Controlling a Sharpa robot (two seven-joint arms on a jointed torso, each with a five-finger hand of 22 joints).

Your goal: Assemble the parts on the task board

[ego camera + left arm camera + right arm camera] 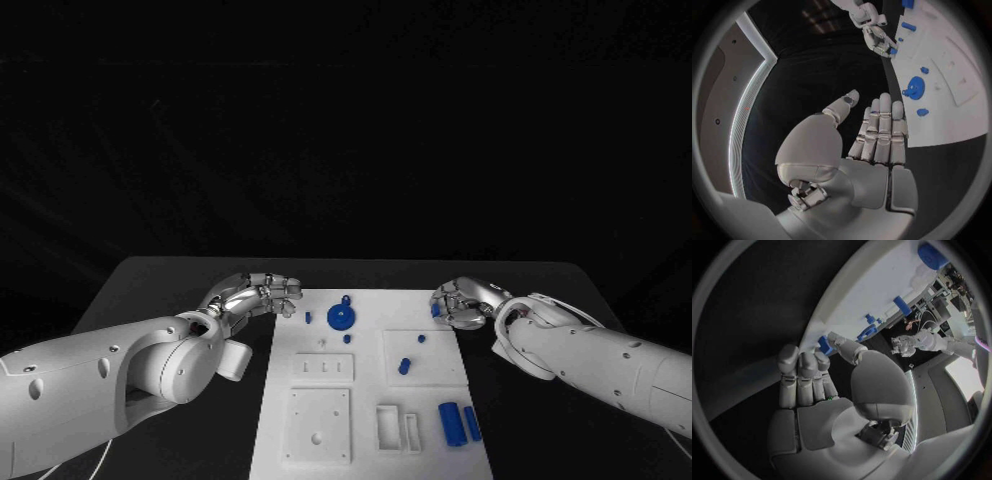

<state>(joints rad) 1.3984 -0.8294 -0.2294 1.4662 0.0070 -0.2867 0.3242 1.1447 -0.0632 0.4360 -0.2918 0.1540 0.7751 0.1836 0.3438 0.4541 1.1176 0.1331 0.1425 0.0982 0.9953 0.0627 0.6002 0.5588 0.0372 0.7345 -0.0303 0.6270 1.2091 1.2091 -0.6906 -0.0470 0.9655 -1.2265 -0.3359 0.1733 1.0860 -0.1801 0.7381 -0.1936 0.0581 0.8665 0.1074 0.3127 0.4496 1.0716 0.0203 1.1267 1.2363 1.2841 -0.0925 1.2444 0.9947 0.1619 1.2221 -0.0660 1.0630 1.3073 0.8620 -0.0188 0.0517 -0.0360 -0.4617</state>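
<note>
Head view: right hand (464, 303) is about to pinch a small blue part (436, 310) at the task board's (368, 425) far right edge, and should then be lifting it straight up without tilting. Left hand (260, 294), released and holding nothing, is hovering beside the board's far left corner.

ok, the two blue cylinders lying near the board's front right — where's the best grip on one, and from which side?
A judgement: take the outer blue cylinder across its middle, from above. The pair lies flat on the task board, side by side and close together, so a side approach would likely bump the neighbour; the outer one's free flank faces the board's right edge. The right hand looks nearer.
</note>
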